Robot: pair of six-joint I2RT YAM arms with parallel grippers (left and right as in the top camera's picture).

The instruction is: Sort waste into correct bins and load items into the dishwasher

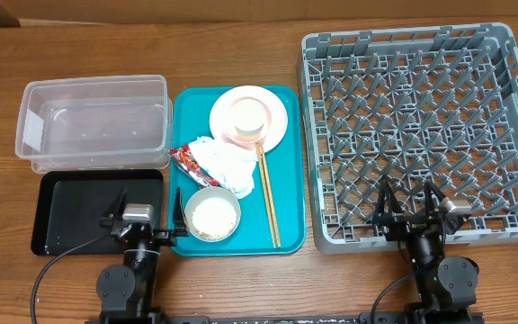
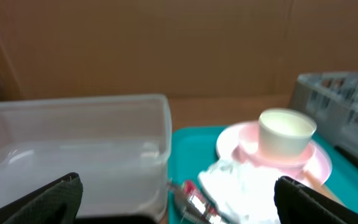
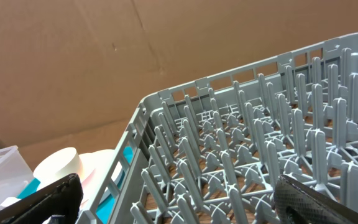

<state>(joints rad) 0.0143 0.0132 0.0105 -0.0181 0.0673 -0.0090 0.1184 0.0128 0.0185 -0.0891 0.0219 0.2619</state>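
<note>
The bowl [image 1: 212, 216] sits in the teal tray's [image 1: 290, 180] front-left corner, just beside the left gripper [image 1: 148, 207], which hovers well above the table, released. Right of the tray, the right gripper [image 1: 407, 205] hovers released over the rack's [image 1: 421, 135] edge.

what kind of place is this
Probably a lab mock-up of a dish-clearing station: brown cardboard backdrop, square grey plastic peg dish rack, rectangular teal plastic serving tray.

grey dish rack [image 3: 260, 143] occupies centre and right, pegs upright. at lower left, beyond its wall, white cup [image 3: 58, 167] stands on pink plate [image 3: 101, 165] on teal tray [image 3: 124, 163]. black fingers [image 3: 48, 202] wide apart at bottom corners.
</note>
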